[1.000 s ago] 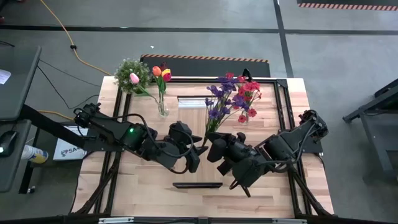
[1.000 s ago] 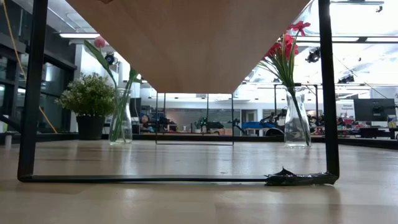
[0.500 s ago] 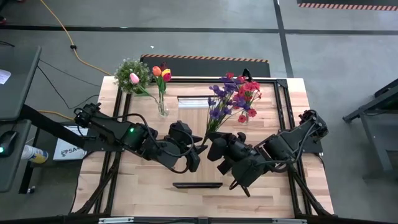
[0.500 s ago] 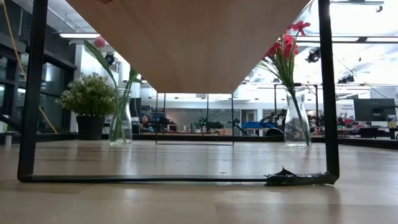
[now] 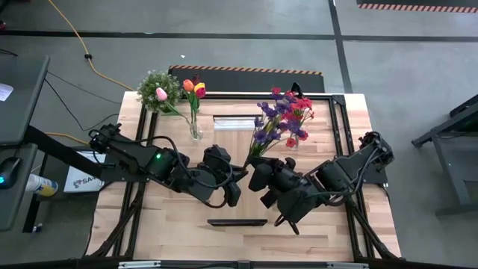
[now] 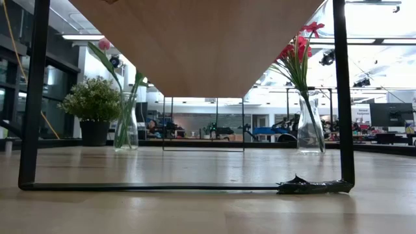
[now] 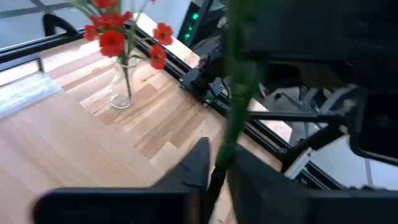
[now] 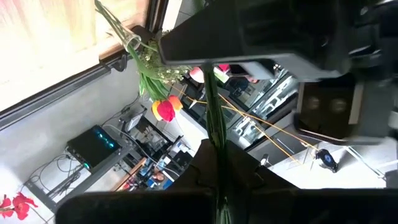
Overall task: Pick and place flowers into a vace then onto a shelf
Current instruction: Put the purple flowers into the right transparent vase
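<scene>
You have the purple spray point(image 5: 269, 124) in the air over the middle of the table point(image 5: 179, 217), with both arms meeting at the low end of its stem. The right gripper point(image 5: 254, 176) is clenched on the stem; in its wrist view the green stem runs straight between its two fingers point(image 8: 186, 180). The left gripper point(image 5: 239, 173) is just beside it, and in its own wrist view its fingers point(image 7: 194, 167) are closing around the same stem from both sides, so I judge it is not grasping the spray yet.

This looks like a handover, so do it with care. Before you loosen the right gripper, make sure the left grip is firm, because the stem is thin and the blossoms make the top heavy. I expect it will swing or turn if the hold is weak. Open the right gripper slowly and pull it away along the table, not up, so that it does not catch the leaves.

Then choose the vase. The tulip vase point(image 5: 196, 133) stands on the left arm's side, and the red-flower vase point(image 5: 293, 142) stands under the purple blossoms. Hold the stem upright and bring its end over the mouth before you lower it. The shelf point(image 6: 195, 39) comes later.
</scene>
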You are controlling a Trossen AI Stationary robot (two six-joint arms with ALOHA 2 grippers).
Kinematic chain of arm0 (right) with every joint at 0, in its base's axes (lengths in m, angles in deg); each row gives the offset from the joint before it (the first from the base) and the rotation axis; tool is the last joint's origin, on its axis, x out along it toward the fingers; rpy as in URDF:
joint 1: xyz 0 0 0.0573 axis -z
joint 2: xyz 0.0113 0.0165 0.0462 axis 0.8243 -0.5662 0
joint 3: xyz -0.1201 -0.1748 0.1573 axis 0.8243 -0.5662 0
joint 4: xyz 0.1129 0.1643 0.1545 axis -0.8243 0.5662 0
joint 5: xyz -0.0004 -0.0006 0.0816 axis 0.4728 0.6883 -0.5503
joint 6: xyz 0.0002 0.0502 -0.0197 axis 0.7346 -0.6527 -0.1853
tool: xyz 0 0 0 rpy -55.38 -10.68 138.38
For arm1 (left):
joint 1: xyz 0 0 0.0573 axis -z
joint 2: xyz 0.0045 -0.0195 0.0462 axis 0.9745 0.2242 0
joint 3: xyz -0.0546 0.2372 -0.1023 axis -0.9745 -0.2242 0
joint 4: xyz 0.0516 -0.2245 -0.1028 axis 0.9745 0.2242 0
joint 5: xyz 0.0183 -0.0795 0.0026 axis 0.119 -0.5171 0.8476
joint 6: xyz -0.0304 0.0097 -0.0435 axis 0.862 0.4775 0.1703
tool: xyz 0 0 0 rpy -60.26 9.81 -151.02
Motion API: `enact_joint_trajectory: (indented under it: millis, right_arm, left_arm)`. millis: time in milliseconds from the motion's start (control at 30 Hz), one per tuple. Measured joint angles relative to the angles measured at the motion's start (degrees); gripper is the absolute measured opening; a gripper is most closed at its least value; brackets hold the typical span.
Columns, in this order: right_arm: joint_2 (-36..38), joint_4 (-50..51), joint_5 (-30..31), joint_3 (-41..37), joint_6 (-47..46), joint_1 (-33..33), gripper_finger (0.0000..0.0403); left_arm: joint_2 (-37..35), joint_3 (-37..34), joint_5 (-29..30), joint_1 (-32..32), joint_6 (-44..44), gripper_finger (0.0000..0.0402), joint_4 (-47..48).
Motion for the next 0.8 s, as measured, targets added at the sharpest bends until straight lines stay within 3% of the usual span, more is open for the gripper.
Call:
enact_joint_trajectory:
  millis: [67, 333, 700, 800]
  right_arm:
    - [0.0, 0.0, -0.57, 0.0, -0.07, 0.03, 0.0]
    - [-0.02, 0.01, -1.18, 0.0, -4.02, 0.02, 0.0014]
    - [-0.02, -0.87, 0.92, 0.07, -14.35, -0.62, 0.007]
    - [-0.02, -0.74, 1.33, 0.07, -15.71, -1.07, 0.0088]
  left_arm:
    - [0.0, 0.02, -0.49, 0.07, -1.38, 0.0041, -0.05]
    - [0.0, 0.02, -0.01, 0.04, -1.98, 0.0042, 0.23]
    - [-0.04, 0.0, 8.9, -0.57, -2.14, 0.0042, 2.06]
    - [-0.04, 0.0, 8.85, -0.85, -2.13, 0.0042, 2.62]
